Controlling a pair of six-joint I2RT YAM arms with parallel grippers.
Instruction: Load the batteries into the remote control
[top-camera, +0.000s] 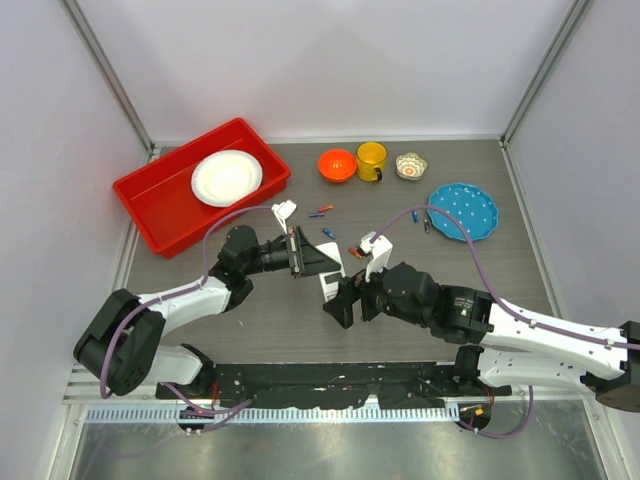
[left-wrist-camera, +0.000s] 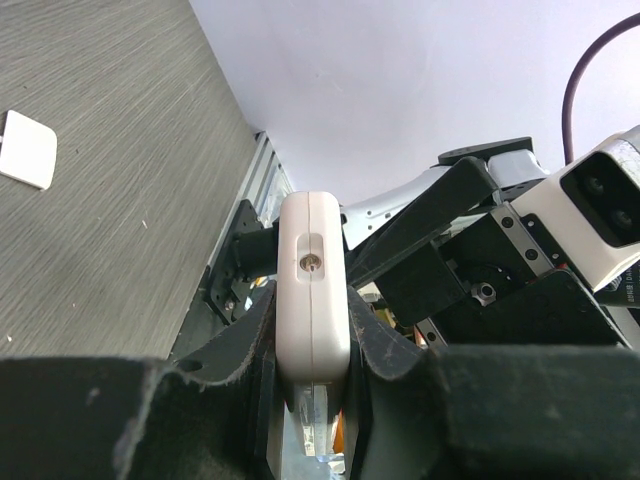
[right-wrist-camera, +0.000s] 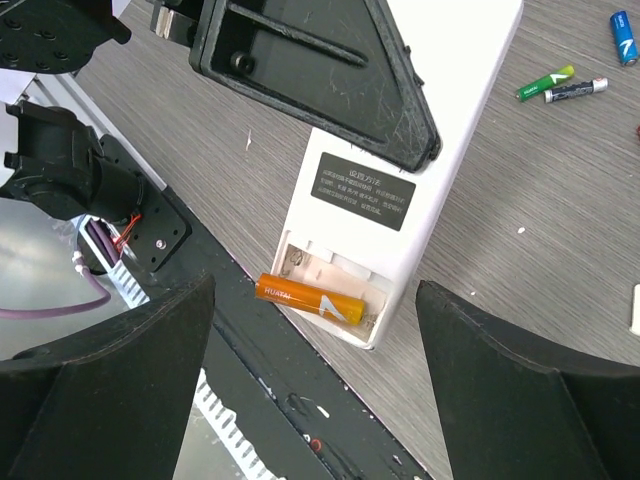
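- Nearest the bases, right gripper (top-camera: 347, 298): fingers spread wide, holding nothing, poised just over the remote's near end.
- The remote (right-wrist-camera: 430, 170) is pinched across its sides by the left gripper (top-camera: 297, 252), jaws pressed tight on it, back facing the right wrist camera. Cannot tell whether it touches the tabletop (top-camera: 530, 250).
- The compartment (right-wrist-camera: 320, 265) is open. One orange battery (right-wrist-camera: 310, 298) lies in it, slightly askew, perhaps not fully seated. The slot beside it looks empty.
- Step, as I read it: first cell in, second wanted. Next move calls for pressing this one flat, then fetching a loose cell and matching its polarity.
- Farther out, loose batteries (top-camera: 321, 212) lie scattered, apart from the remote. The cover (top-camera: 285, 210) lies near them.
- Only the right wrist view shows the compartment clearly; in the top view the arms partly hide it. The left wrist view gives just the remote's end in the clamp.
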